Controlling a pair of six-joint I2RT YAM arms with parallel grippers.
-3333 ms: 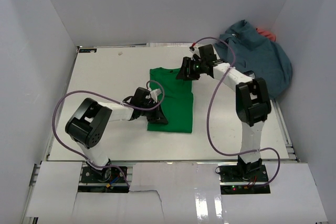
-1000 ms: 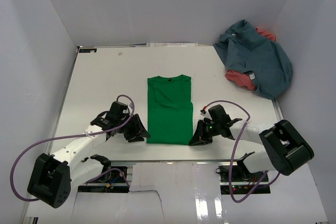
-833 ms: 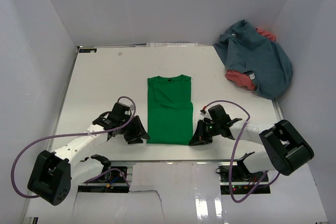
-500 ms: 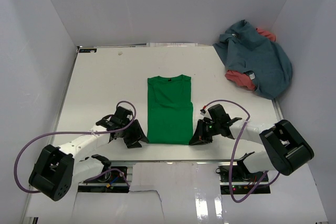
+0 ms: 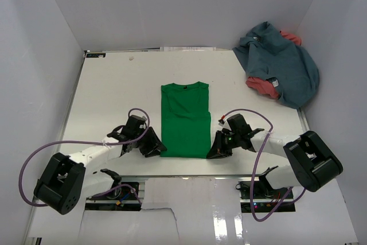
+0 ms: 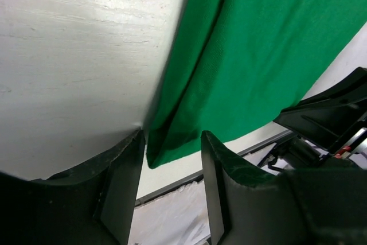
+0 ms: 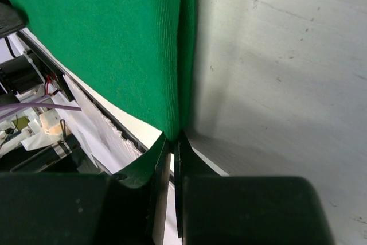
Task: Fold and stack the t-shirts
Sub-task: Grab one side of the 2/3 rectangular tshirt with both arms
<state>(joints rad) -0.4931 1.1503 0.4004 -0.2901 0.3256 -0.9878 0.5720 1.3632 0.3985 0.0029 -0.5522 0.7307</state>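
Note:
The green t-shirt (image 5: 184, 119) lies flat in the middle of the table, folded into a long narrow strip with its collar at the far end. My left gripper (image 5: 155, 146) sits low at its near left corner. In the left wrist view its jaws (image 6: 172, 148) stand open, with the corner of the green cloth (image 6: 258, 55) between them and not pinched. My right gripper (image 5: 214, 148) is shut on the near right corner, and the cloth (image 7: 114, 38) is clamped between its tips (image 7: 172, 139). The blue-grey t-shirt (image 5: 284, 64) lies heaped at the far right over the coral red one (image 5: 261, 84).
White walls enclose the table on three sides. The table's near edge and a metal rail (image 6: 189, 179) run just below both grippers. Purple cables (image 5: 241, 113) loop from each arm. The heap of shirts fills the far right corner.
My left gripper has slid right to the shirt's near left corner, and its jaws have narrowed a little around it. The right gripper has moved down from the shirt's far end to its near right corner.

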